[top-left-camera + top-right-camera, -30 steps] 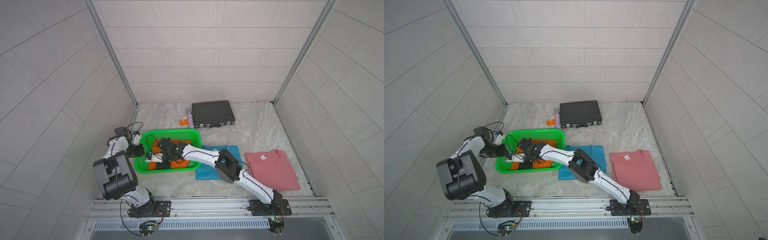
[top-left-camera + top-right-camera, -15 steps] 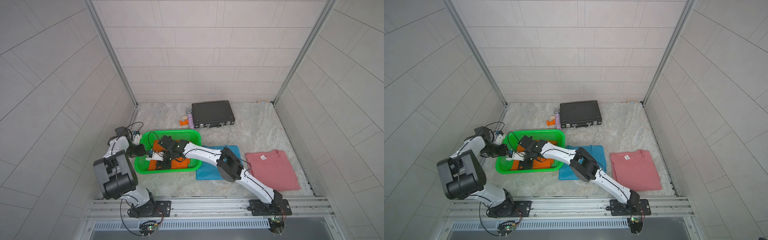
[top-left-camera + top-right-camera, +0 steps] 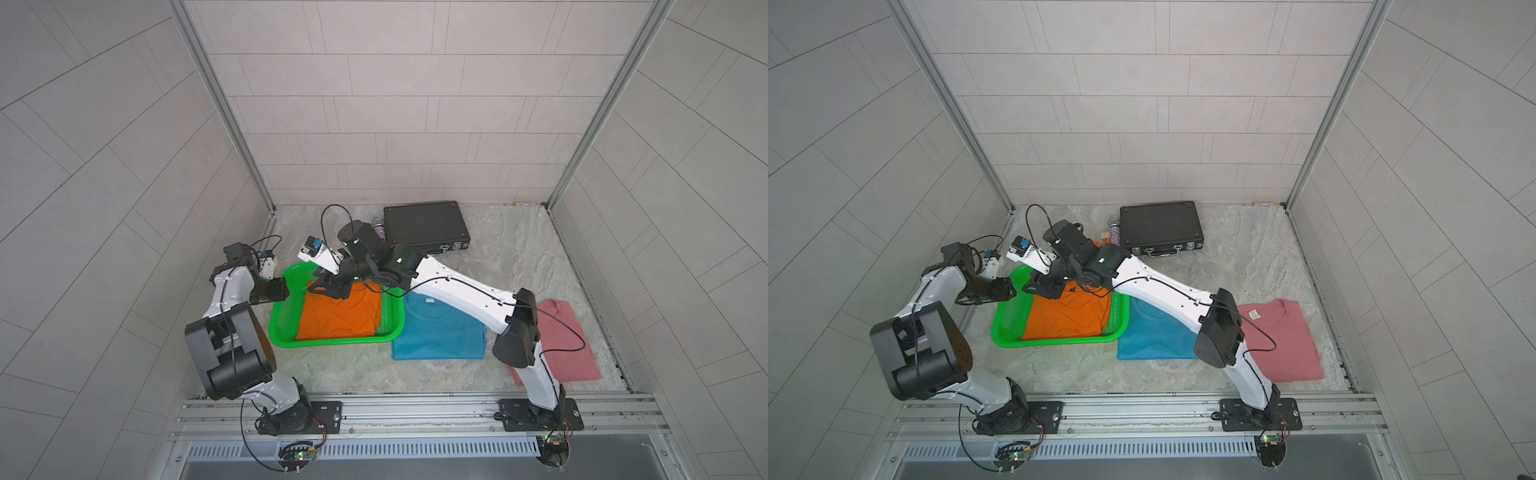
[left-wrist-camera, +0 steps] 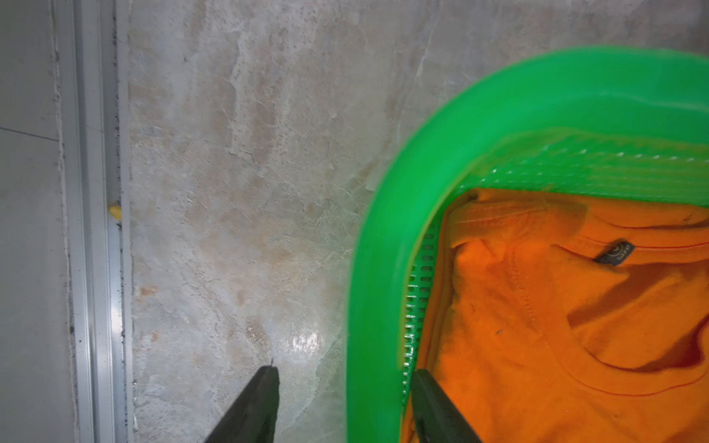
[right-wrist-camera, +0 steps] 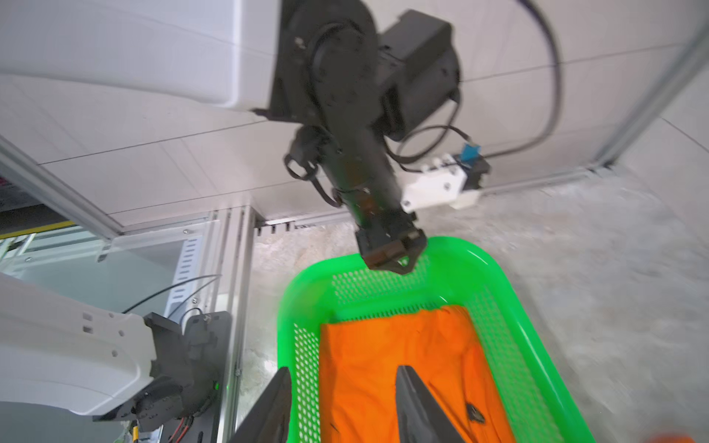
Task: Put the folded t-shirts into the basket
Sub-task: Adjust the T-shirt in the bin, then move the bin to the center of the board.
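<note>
Orange cloth tee (image 3: pixel 340 318) lies folded inside the perforated green plastic basket (image 3: pixel 345 342).

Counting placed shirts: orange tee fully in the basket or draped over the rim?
In. The orange tee lies inside the green basket; rim shows past it on three sides in both top views; far edge hidden.

— Where do your top views sit?
— High over my rail (image 3: pixel 415 409), side by side, facing down and forward, far enough to share the whole floor (image 3: pixel 519 257).
— And the wrists?
— Left looks close, straight down on the basket (image 4: pixel 383 268) corner. Right looks close, low across the basket toward my left arm (image 5: pixel 360 180). Both share that rim.
</note>
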{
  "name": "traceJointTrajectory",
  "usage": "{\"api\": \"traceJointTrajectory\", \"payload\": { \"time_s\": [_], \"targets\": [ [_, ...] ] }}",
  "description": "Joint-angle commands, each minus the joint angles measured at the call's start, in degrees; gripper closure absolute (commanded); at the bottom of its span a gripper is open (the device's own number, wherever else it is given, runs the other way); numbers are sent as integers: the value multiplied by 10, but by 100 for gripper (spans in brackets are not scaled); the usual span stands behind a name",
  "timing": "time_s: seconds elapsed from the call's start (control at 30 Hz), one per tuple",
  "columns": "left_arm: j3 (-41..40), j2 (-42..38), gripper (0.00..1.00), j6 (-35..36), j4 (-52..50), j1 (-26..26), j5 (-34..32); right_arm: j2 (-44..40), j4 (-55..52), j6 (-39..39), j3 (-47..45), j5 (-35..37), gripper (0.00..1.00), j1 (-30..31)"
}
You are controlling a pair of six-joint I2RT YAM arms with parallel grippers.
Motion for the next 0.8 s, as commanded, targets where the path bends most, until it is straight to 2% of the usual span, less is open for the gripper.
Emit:
{"api": "traceJointTrajectory", "payload": {
  "time_s": [0.0,0.13,0.23,0.37,0.53,0.77],
  "targets": [
    [-1,-11,42,-2,-21,-11,9,-51,-12,57,-74,112,53,-20],
    [-24,-19,42,-23,7,-38,-28,-147,-8,80,-188,187,53,-43],
    [-32,-9,45,-39,19,-56,-63,-211,-4,103,-272,211,53,-61],
    [-37,2,59,-58,37,-61,-110,-288,26,129,-390,226,52,-77],
    [-24,3,67,-55,42,-62,-132,-334,9,144,-454,250,53,-96],
    [9,35,69,-29,54,-60,-170,-410,-13,174,-546,227,52,-180]
  ]
}}
